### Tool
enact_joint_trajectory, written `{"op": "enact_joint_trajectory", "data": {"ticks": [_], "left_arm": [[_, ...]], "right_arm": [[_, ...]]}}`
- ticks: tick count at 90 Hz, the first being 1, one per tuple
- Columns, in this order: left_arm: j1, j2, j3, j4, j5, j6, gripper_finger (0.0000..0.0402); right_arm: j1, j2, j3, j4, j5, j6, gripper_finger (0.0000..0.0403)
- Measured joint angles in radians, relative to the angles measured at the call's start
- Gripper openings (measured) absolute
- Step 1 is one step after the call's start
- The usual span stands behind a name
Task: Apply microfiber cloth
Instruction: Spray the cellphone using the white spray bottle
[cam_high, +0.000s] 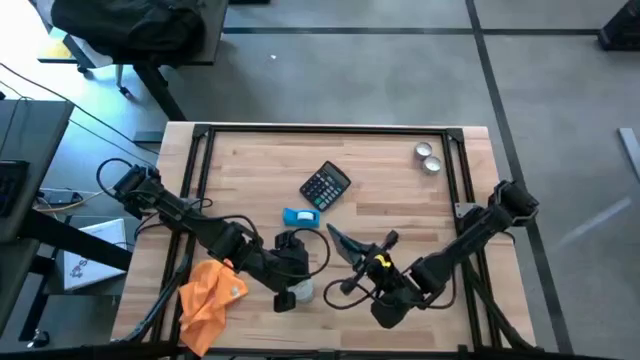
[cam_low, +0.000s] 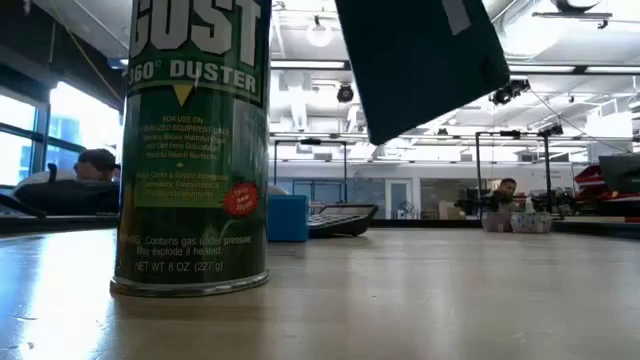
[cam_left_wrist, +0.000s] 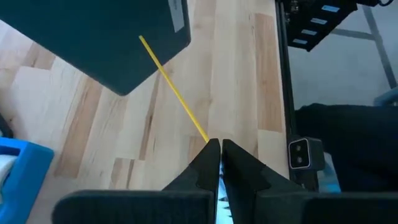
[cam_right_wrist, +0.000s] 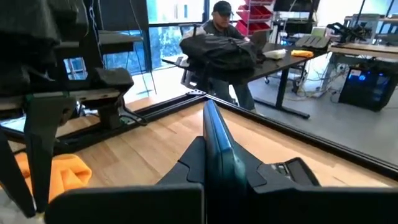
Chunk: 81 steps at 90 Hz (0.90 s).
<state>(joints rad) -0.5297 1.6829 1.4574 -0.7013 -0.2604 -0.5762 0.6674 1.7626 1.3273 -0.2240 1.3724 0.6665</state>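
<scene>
Nearest my low camera stands a green duster can (cam_low: 193, 150), upright on the table (cam_low: 420, 300). Above it hangs a dark flat panel (cam_low: 425, 60). My right gripper (cam_right_wrist: 211, 149) has its jaws clamped on that panel's edge and holds it clear of the wood, I judge so a face is free for wiping. My left gripper (cam_left_wrist: 219, 155) has its jaws together, pinching a thin yellow straw (cam_left_wrist: 174, 90) that slants toward the panel.

The microfiber cloth (cam_high: 210, 293) lies crumpled at the table's near left corner, beside my left arm, untouched by either gripper, so the wiping has not yet begun. It shows orange in the right wrist view too (cam_right_wrist: 59, 171).

The top is pale wood in a black frame. On it lie a black calculator (cam_high: 325, 186), a blue box (cam_high: 301, 217) and two small tins (cam_high: 429, 158). Beyond is a bright workshop with desks, and a person sits there.
</scene>
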Motion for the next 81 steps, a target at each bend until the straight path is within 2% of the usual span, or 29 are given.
{"op": "enact_joint_trajectory", "data": {"ticks": [11,39,46,55,73,81], "left_arm": [[0.0,0.0,0.0,0.0,-0.003,0.0,0.0],[0.0,0.0,0.0,0.0,-0.003,-0.007,0.0],[0.0,0.0,0.0,0.0,-0.007,-0.007,0.0],[0.002,0.0,0.0,0.0,-0.008,-0.006,0.0],[0.004,0.0,0.0,0.0,-0.008,-0.006,0.0],[0.005,0.0,0.0,0.0,-0.009,-0.001,0.0]], "right_arm": [[0.0,0.0,0.0,-0.008,-0.014,0.036,0.0],[0.002,0.0,0.0,-0.182,-0.206,0.212,0.0],[0.009,-0.001,0.0,-0.242,-0.19,0.256,0.0],[0.01,-0.001,0.0,-0.273,-0.12,0.295,0.0],[0.005,-0.039,0.0,-0.273,-0.083,0.246,0.0],[0.022,-0.077,0.0,-0.265,-0.011,0.211,0.0]]}}
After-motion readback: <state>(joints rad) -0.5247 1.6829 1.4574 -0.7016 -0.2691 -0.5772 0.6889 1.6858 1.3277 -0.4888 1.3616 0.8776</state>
